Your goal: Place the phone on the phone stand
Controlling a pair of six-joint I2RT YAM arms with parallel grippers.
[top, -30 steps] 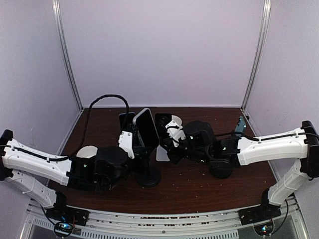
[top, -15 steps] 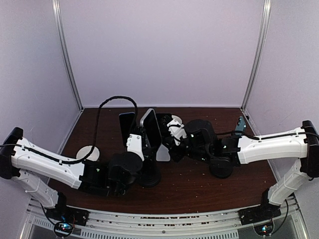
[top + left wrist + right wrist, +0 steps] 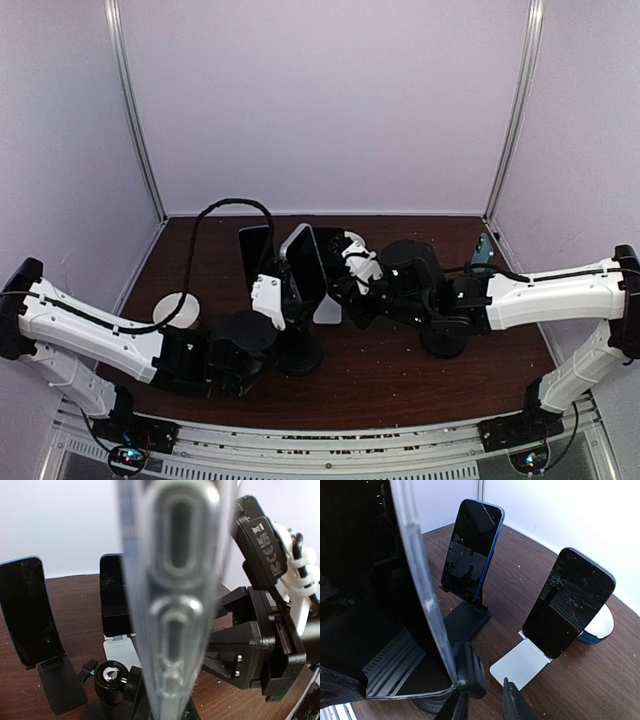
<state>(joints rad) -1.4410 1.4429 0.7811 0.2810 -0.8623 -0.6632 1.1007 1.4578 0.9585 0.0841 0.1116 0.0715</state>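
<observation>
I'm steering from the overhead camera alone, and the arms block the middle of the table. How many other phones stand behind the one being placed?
Observer: Two. A blue-edged phone leans on a black stand, and a second phone leans on a white stand.
Operator: Any damage on either?
Observer: The second phone's screen is cracked.
Operator: And the right side, gripping anything?
Observer: No. The right gripper has its fingertips apart beside the clear-cased phone, and only tabletop shows between them.
</observation>
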